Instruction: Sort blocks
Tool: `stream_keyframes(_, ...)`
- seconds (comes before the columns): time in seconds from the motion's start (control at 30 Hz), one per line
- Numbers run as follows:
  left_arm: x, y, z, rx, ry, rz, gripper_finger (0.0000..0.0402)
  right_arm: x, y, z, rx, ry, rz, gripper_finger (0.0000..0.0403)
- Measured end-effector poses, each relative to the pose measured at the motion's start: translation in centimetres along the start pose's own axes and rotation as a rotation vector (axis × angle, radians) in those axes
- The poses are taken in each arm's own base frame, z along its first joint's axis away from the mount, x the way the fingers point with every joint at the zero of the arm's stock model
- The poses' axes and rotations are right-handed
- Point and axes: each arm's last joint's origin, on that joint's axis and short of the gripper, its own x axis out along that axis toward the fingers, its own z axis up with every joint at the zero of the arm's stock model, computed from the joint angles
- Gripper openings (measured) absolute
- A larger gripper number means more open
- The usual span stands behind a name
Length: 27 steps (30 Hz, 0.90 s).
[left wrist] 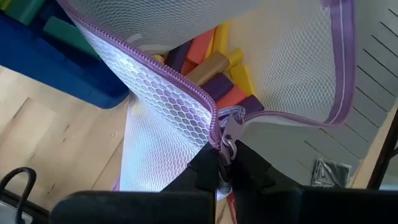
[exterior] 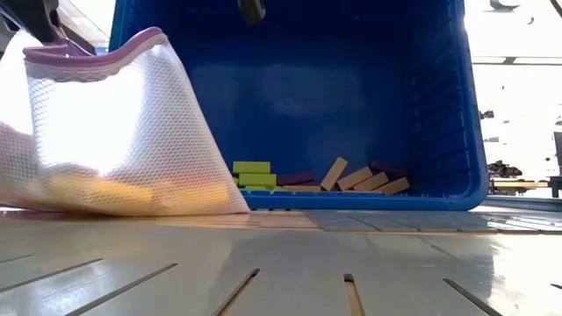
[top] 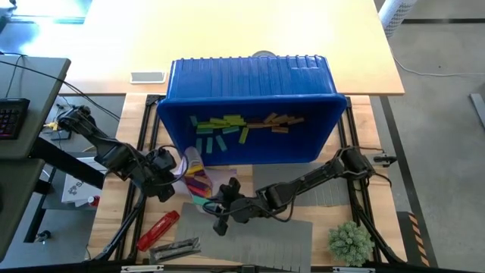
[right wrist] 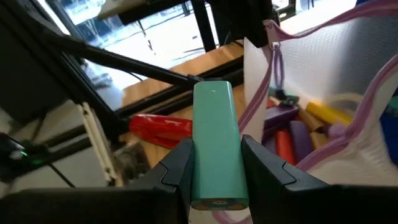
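Note:
A white mesh bag (top: pixel 193 173) with a purple zip edge lies open on the table in front of the blue bin (top: pixel 250 76). Orange, yellow, purple and tan blocks (left wrist: pixel 214 68) fill it. My left gripper (top: pixel 173 163) is shut on the bag's edge at its left side. My right gripper (top: pixel 224 202) is just right of the bag's mouth, shut on a teal block (right wrist: pixel 214 143). More blocks, lime (exterior: pixel 253 173) and tan (exterior: pixel 360 180), lie on the bin's floor. My left gripper pinches the bag's purple zip edge (left wrist: pixel 222 127) at the end of the opening, where the metal zip pull hangs. It holds that edge up, and the mouth gapes beyond the fingers. The bag's underside (exterior: pixel 132 209) rests on the table. My right gripper pinches the teal block's two long sides (right wrist: pixel 217 180) between its fingers, near one end. The block lies along the fingers and juts well beyond their tips. The fingers come from the table's right, slanting slightly down. The block is lifted clear of the table.
A red cylindrical tool (top: pixel 158 229) and a crumpled silvery piece (top: pixel 176 248) lie near the front left. Grey mats (top: pixel 265 239) cover the front middle. A small green plant (top: pixel 350 241) stands at the front right. The bin takes up the table's far half.

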Motion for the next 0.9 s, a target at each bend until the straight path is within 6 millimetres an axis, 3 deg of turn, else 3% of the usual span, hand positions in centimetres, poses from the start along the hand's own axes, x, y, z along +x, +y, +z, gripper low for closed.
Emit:
stream_keyframes(0.23, 0.2, 0.3, 0.5, -0.050, 0.004, 0.014, 0.0000, 0.8, -1.7, 0.6, -0.064, 0.017, -0.051, 0.0087)
stream_keyframes(0.4, 0.3, 0.5, 0.8, -0.075, 0.012, 0.019, 0.0000, 1.8, -3.9, 1.9, -0.050, -0.009, -0.113, 0.0087)
stream_keyframes(0.6, 0.5, 0.6, 1.1, -0.067, 0.032, 0.014, 0.0000, 2.6, -5.5, 3.5, -0.100, -0.041, -0.070, 0.0087)
stream_keyframes(0.9, 0.5, 0.4, 1.5, -0.014, 0.031, -0.039, 0.0000, 3.6, -7.8, 5.6, 0.030, -0.097, -0.008, 0.0087)
